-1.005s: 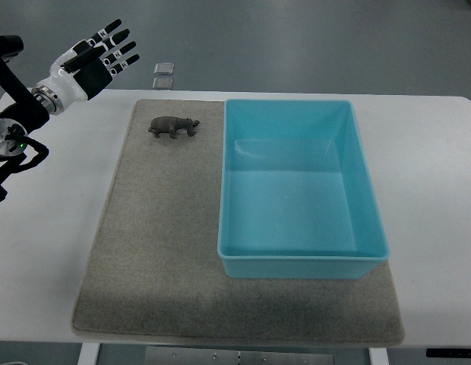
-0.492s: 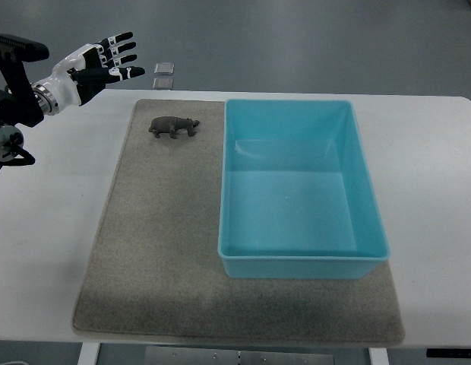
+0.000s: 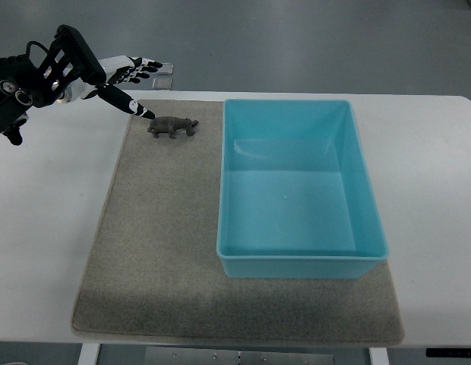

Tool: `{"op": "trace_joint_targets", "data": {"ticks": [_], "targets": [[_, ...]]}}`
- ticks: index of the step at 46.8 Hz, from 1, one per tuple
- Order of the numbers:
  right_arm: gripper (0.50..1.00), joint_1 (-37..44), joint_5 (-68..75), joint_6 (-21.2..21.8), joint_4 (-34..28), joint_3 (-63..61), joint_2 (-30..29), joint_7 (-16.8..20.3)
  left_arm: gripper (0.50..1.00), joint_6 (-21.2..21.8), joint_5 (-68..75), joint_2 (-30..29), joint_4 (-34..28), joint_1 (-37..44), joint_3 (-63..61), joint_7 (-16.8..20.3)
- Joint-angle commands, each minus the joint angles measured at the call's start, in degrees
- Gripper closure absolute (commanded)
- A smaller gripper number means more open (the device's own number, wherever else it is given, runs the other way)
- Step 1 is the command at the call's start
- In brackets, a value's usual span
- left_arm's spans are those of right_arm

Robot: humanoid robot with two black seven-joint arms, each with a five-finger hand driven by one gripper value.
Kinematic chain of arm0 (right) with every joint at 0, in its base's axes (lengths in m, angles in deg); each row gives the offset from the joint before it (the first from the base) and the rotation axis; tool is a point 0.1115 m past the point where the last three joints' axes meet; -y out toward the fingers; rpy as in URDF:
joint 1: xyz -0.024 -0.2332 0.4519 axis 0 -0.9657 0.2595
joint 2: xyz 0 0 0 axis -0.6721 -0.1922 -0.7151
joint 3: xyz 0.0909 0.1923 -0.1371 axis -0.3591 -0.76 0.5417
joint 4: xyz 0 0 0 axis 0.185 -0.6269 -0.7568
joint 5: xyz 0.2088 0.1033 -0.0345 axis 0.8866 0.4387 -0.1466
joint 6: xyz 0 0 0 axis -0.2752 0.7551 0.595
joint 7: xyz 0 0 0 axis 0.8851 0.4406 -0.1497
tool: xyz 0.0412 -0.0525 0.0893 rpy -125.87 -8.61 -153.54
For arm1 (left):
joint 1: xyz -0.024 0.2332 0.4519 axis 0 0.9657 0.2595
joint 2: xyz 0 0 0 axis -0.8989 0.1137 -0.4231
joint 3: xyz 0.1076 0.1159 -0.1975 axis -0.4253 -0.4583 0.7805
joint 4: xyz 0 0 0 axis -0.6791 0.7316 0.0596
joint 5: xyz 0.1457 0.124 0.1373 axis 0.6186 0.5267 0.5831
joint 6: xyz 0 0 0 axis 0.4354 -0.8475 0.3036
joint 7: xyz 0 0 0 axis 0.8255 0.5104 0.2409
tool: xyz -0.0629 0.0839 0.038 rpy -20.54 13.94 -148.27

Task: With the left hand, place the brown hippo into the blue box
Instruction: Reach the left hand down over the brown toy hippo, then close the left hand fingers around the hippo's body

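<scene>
Your left hand [image 3: 118, 80] hovers at the far left corner of the grey mat [image 3: 144, 251], fingers [image 3: 144, 67] spread and holding nothing, with the thumb tip just beside the brown hippo [image 3: 172, 126]. The hippo stands upright on the mat near its far edge, a little left of the blue box [image 3: 296, 258], which sits empty on the mat. Expect a small, light, rigid toy, probably smooth; pinch it across the body, flank to flank, not by legs or head.

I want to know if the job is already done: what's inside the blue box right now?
Nothing: the blue box shows only its bare floor, fully in view. The hippo stands on the mat outside it.
</scene>
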Motion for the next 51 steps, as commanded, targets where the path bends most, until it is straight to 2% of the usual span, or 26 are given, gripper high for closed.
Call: {"op": "trace_joint_targets", "data": {"ticks": [1,11,23,51], "targets": [[0.564,0.00,0.01,0.00,0.04,0.00,0.00,-0.01,0.504,0.59,0.34,-0.01,-0.08,-2.17,-4.49,-0.04],[0.564,0.00,0.01,0.00,0.04,0.00,0.00,-0.01,0.504,1.11,1.22,0.87,-2.19,-6.74,-14.95,-0.21],[0.564,0.00,0.01,0.00,-0.05,0.00,0.00,-0.01,0.504,7.70,1.22,5.97,-5.88,-7.10,-22.51,-0.30],[0.564,0.00,0.01,0.00,0.04,0.00,0.00,-0.01,0.521,8.76,1.22,9.49,-7.29,-6.66,-23.40,-1.00]]}}
